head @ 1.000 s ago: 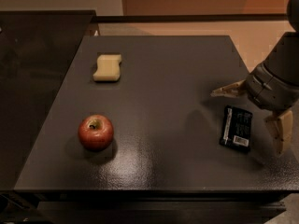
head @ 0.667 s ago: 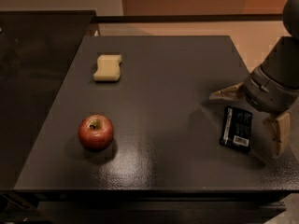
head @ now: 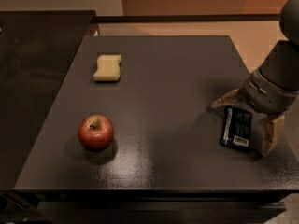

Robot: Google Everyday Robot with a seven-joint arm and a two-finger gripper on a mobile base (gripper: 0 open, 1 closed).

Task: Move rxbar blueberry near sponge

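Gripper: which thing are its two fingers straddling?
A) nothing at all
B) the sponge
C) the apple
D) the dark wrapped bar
D: the gripper is open with one finger on each side of the bar, while the apple and sponge lie well away from it.

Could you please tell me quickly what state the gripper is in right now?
Gripper: open, jaws either side of the flat dark-wrapped rectangular bar at the dark table's right, holding nothing.

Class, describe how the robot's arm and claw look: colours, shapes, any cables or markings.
The claw, at the table's right edge, has two tan wedge-shaped fingers on a grey ribbed wrist. The arm is dark grey and rounded. No cables or markings show.
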